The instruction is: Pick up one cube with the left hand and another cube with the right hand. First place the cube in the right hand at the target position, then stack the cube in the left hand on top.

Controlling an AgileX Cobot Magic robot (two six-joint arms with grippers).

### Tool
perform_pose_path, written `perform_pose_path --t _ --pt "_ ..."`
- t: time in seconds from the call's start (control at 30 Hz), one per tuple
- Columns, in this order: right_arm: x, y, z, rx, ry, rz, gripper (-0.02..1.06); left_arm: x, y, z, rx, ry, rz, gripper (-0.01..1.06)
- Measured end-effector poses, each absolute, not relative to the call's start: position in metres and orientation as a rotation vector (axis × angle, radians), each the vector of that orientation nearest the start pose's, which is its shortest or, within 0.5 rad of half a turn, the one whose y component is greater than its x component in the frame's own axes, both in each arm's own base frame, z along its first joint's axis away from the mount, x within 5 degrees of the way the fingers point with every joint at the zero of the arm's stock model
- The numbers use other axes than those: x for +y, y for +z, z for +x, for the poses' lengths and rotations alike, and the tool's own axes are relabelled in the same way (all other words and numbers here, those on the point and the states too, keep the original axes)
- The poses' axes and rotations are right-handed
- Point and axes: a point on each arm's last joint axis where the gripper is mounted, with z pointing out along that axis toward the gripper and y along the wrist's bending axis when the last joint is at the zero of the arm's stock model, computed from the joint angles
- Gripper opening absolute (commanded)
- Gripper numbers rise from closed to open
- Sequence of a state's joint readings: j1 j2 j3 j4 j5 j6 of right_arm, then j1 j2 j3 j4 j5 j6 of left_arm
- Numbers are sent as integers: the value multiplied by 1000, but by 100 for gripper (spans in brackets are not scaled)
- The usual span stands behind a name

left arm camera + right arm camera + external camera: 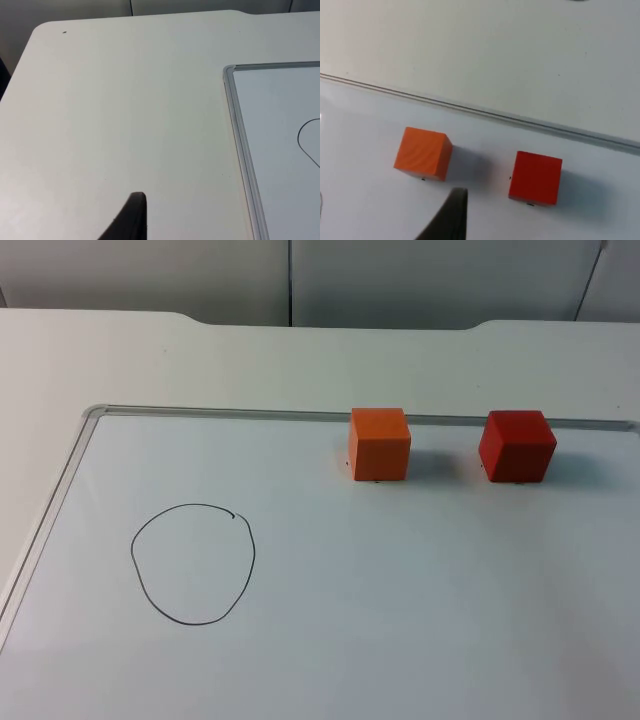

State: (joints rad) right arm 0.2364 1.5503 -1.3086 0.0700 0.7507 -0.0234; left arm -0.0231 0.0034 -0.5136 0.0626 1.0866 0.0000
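Orange cube [379,444] and red cube [516,447] sit apart on whiteboard [400,620] — grippers' finger state unclear.

Lab bench, white table [250,360], whiteboard [400,590], grey partition wall [400,275]

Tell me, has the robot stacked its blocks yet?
Not yet; nothing looks done. The orange cube and red cube both sit apart on the whiteboard, far from the drawn circle, which has nothing in it. No cube is held. Still left: pick up both, place one in the circle, then stack the other on top.
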Motion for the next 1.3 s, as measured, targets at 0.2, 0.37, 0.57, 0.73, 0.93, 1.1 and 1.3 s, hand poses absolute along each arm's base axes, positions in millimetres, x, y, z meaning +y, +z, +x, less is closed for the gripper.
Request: perform_pose_path --t 0.2,0.37,0.57,0.73,0.93,1.1,1.3 --pt "85 287 348 2546 134 -217 100 5 279 -7 2059 61 20 105" --pt "88 248 364 2639 122 -181 100 5 279 -7 2059 61 20 105" --pt "92 209 379 2702 126 -138 100 5 279 -7 2059 61 20 105" --pt "96 174 388 2763 145 -95 100 5 279 -7 2059 61 20 105" --pt "99 152 394 2775 177 -47 100 5 279 -7 2059 61 20 105" --pt "100 140 397 2780 177 -41 97 5 279 -7 2059 61 20 105" --pt "100 134 400 2767 178 -36 95 5 279 -7 2059 61 20 105"
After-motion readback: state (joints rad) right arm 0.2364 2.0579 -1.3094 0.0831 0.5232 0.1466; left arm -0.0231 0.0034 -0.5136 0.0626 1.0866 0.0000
